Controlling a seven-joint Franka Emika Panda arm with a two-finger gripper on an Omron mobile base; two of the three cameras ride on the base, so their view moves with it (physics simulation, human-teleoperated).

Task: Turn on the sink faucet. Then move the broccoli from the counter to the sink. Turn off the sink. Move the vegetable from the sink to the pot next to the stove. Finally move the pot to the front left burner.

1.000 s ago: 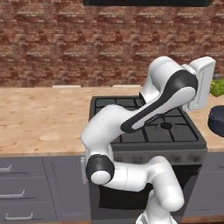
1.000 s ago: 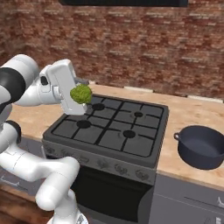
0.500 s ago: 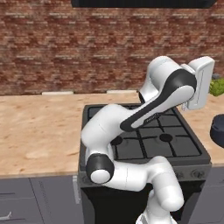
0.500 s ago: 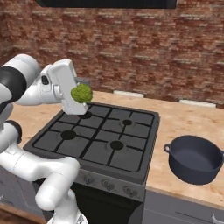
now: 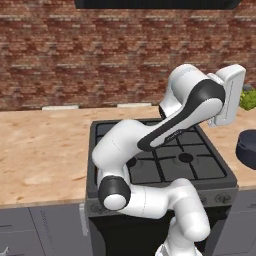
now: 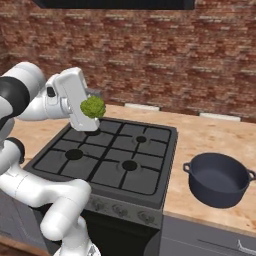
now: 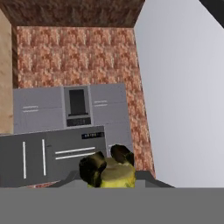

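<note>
Your claw [image 6: 95, 111] is closed tight on the broccoli [image 6: 93, 106], holding it in the air above the back left corner of the stove [image 6: 112, 160]. In the hand view the broccoli [image 7: 109, 171] sits right at the fingertips, its pale stem toward the camera. The dark pot [image 6: 219, 179] rests on the wooden counter [image 6: 210, 137] just to the right of the stove, well apart from the broccoli. A brick wall [image 6: 150, 55] runs behind.

1. kitchen, rendered.
2. stove [image 6: 112, 160] with black grated burners and front knobs, set in a tan wood-grain counter [image 5: 40, 155].
3. brick wall [image 6: 175, 55] behind, grey cabinet fronts [image 5: 35, 230] below.
</note>
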